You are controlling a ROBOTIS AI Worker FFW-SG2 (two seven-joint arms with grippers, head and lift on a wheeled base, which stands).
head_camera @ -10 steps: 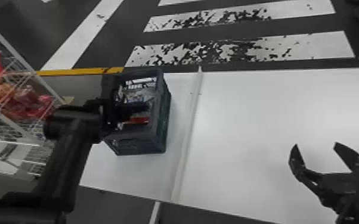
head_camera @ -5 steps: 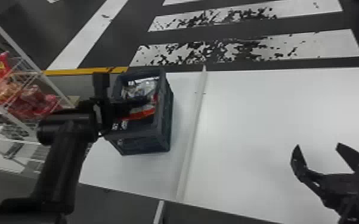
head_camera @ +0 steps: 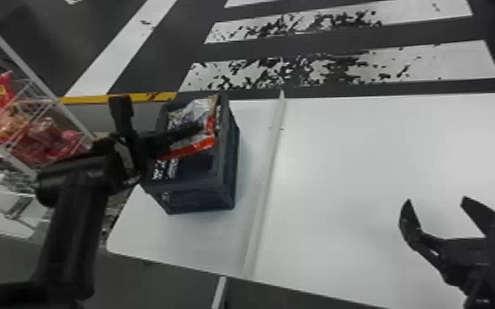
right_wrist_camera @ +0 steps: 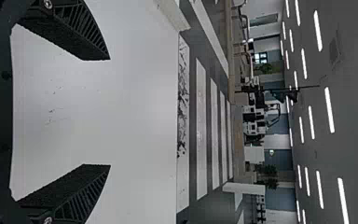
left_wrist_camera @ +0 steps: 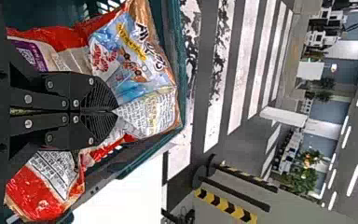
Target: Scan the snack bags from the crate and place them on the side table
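my left gripper [head_camera: 199,128] is pinching a silver-and-red snack bag [head_camera: 189,111] right now, both fingers pressing together on the crinkled wrapper! the bag is hanging at the open mouth of the dark crate [head_camera: 197,199], and that crate is standing on the white table [head_camera: 382,164], just beside a raised pale strip [head_camera: 265,181]. over on my right, my other gripper [head_camera: 436,200] is waiting above the table, fingers spreading wide. out past my left arm, a wire rack [head_camera: 33,92] is holding more bags [head_camera: 49,139].
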